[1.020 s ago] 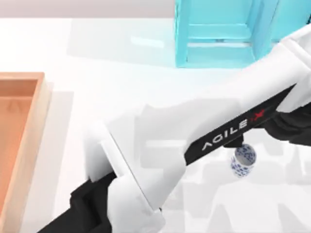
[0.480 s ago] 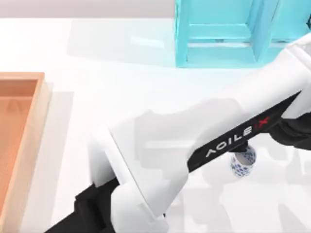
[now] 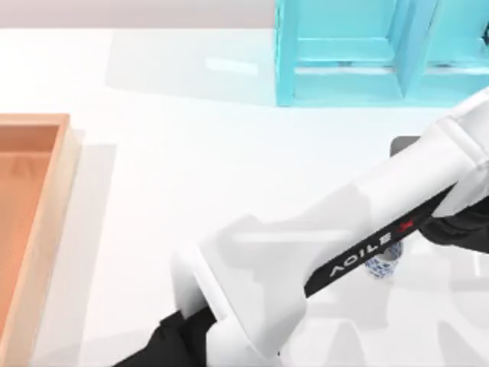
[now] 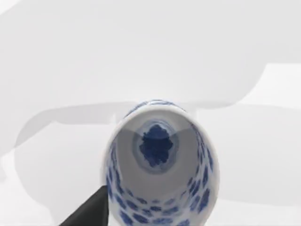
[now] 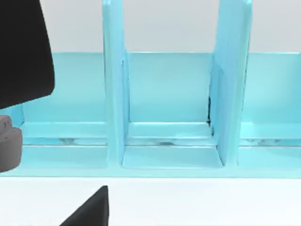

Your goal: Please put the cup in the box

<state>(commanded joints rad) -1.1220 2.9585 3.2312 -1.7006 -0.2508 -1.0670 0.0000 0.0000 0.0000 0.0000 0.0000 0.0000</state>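
Your left arm reaches over the cup at 4 o'clock on the tabletop; whether its jaws are spread, you cannot tell. Likely the grasp step: next, carry it to the box at 9 o'clock

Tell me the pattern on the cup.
White cup with blue floral blotches outside and a blue flower on its inner bottom; clearest in the left wrist view.

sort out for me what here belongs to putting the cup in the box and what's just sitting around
Part of the job:
- small white cylindrical cup with blue floral pattern, on the table's right side
- large shallow wooden box with pale rim and orange-brown inside, at the left edge
- left arm reaching over the cup

Just lying about:
- turquoise-painted shelf unit with compartments, at the back
- white table
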